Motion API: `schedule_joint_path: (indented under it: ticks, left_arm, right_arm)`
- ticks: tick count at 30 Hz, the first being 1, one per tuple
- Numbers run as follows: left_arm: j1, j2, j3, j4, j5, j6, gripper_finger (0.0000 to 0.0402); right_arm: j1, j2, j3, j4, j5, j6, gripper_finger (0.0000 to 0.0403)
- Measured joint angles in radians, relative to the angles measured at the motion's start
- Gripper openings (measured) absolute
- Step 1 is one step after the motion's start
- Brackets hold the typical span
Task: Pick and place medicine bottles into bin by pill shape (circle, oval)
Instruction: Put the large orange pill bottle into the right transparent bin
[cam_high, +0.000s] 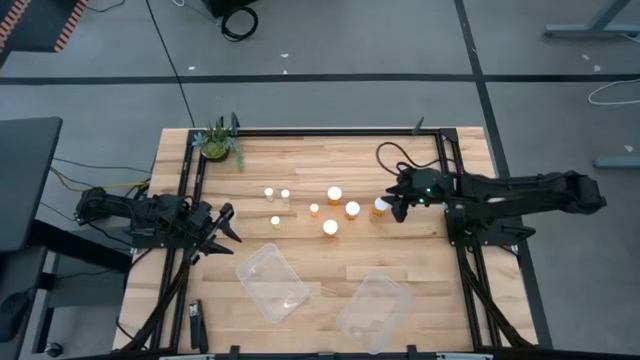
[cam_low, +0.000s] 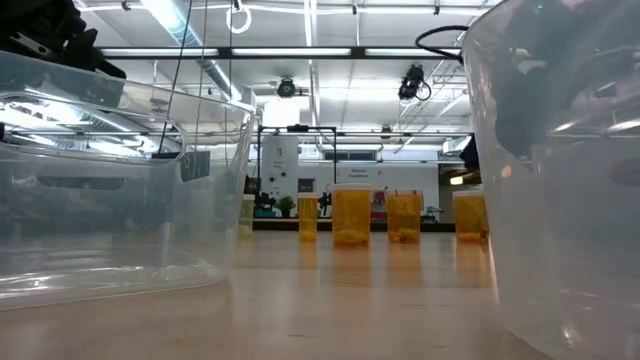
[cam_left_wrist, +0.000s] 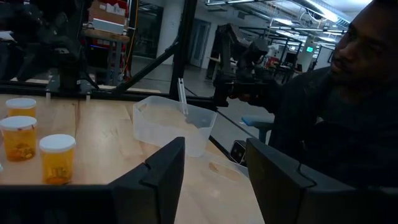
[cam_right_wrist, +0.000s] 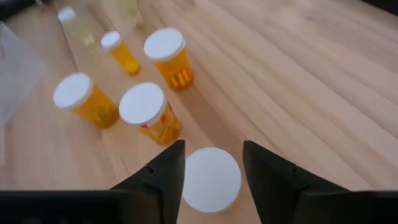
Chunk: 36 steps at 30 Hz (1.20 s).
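Note:
Several amber bottles with white caps stand upright on the wooden table (cam_high: 300, 165), among them wide ones (cam_high: 335, 194) (cam_high: 352, 209) (cam_high: 330, 227) and narrow ones (cam_high: 268, 192) (cam_high: 285, 195). My right gripper (cam_high: 398, 210) (cam_right_wrist: 212, 163) is open, tilted down over the rightmost wide bottle (cam_high: 381, 205). The fingers are above the bottle's white cap (cam_right_wrist: 211, 179). My left gripper (cam_high: 222, 225) (cam_left_wrist: 214, 171) is open and empty at the table's left edge. My right gripper has its fingers (cam_right_wrist: 168, 168) above the rightmost bottle's cap (cam_right_wrist: 211, 186), coming slanting down from the table's right. I cannot tell whether they touch the cap. The bottle stands upright on the table.
Two clear tubs (cam_high: 272, 282) (cam_high: 374, 308) lie near the front edge and fill the low view's foreground (cam_low: 110, 190). A green potted plant (cam_high: 218, 143) stands at the far left. Black frame rails (cam_high: 445, 190) run along the table's sides. A person (cam_left_wrist: 348, 93) shows beyond the table.

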Motion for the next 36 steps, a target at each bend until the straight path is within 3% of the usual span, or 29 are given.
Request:
schedule_joint_path:
  ticks: [10, 20, 26, 36]
  left_arm:
    - [0.000, 0.000, 0.000, 0.000, 0.000, 0.000, 0.0179]
    - [0.000, 0.000, 0.000, 0.000, 0.000, 0.000, 0.0181]
    - [0.000, 0.000, 0.000, 0.000, 0.000, 0.000, 0.0177]
    - [0.000, 0.000, 0.000, 0.000, 0.000, 0.000, 0.0180]
  right_arm:
    - [0.000, 0.230, 0.224, -0.233, -0.030, -0.068, 0.0234]
    - [0.001, 0.414, 0.363, -0.390, -0.034, -0.114, 0.0289]
    - [0.005, 0.472, 0.409, -0.407, -0.089, -0.129, 0.0323]
    - [0.005, 0.554, 0.411, -0.410, -0.085, -0.163, 0.0357]
